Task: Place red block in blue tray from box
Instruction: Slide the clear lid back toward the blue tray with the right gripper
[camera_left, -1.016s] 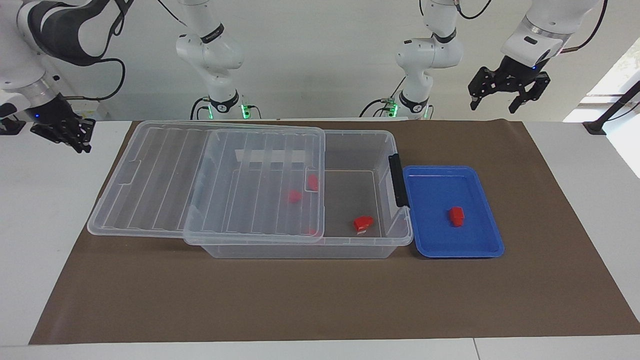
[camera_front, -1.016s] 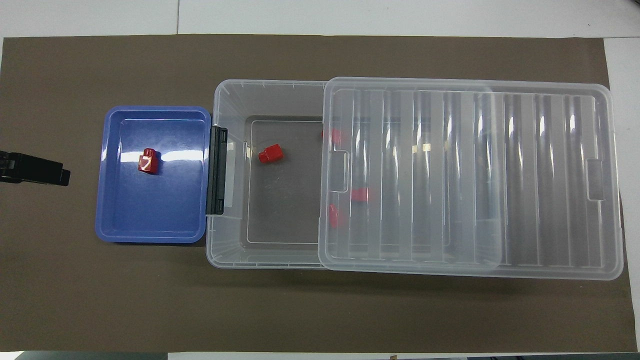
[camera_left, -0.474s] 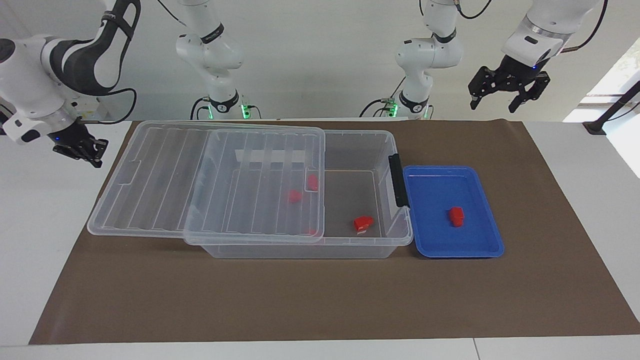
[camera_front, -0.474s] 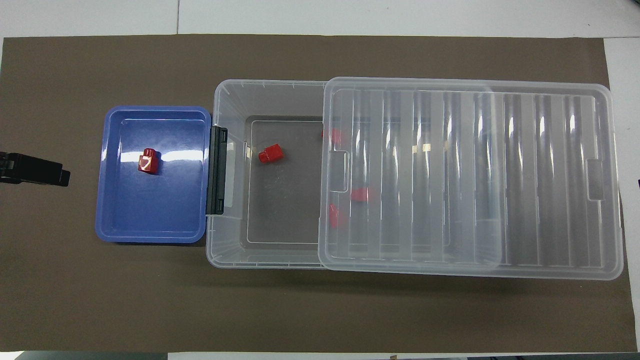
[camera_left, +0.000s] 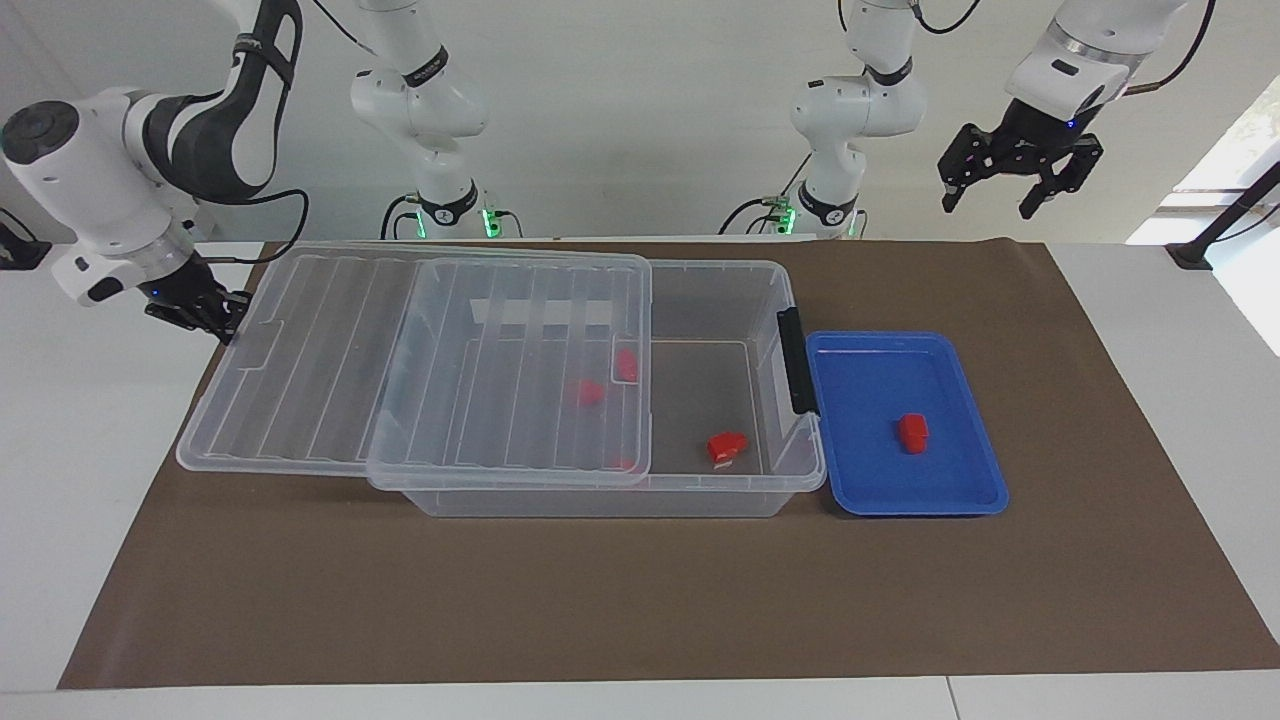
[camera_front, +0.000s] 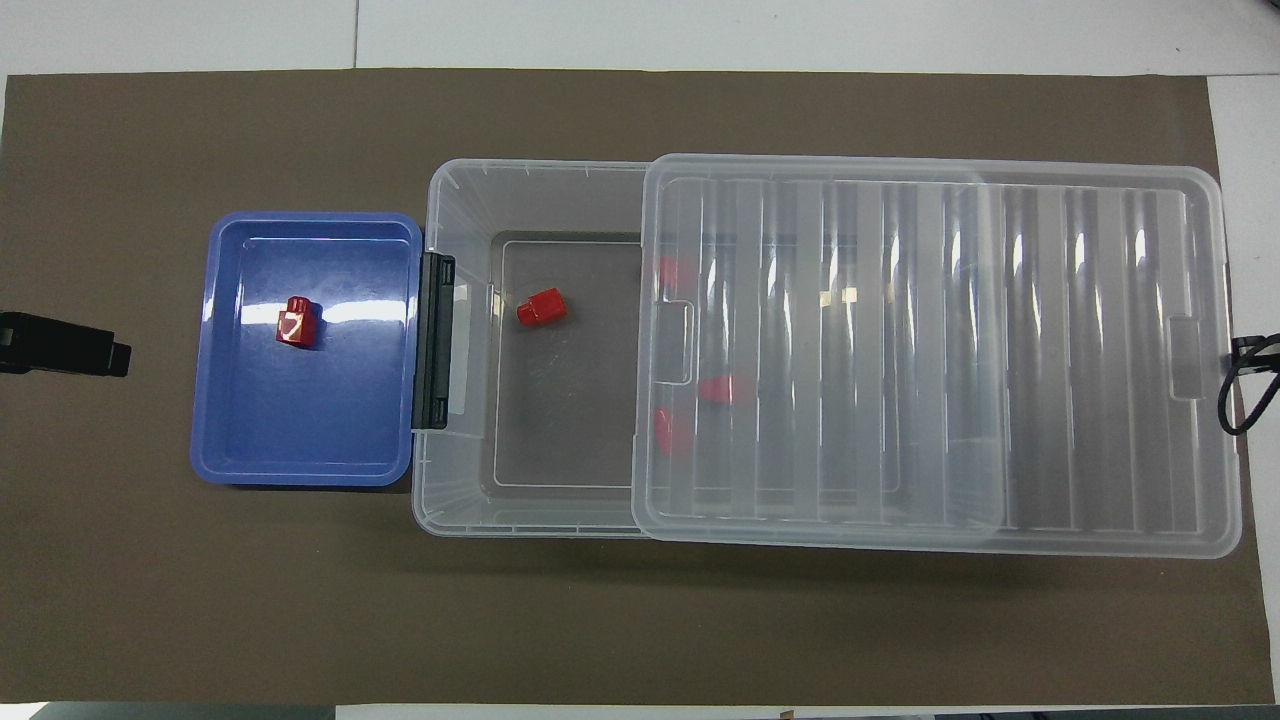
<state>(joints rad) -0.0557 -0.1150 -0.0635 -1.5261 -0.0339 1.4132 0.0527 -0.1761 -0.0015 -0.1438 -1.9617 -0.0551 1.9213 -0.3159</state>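
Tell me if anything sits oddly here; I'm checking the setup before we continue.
The ribbed clear lid is not seated: it rests slid toward the right arm's end, overhanging the clear storage bin, with the end by the blue tray uncovered. The shut right gripper is at the lid's overhanging edge.

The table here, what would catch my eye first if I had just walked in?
Probably the big clear box in the middle of the brown mat, its ribbed lid slid halfway off toward the right arm's end. Beside it, at the left arm's end, sits a blue tray with one small red block in it.
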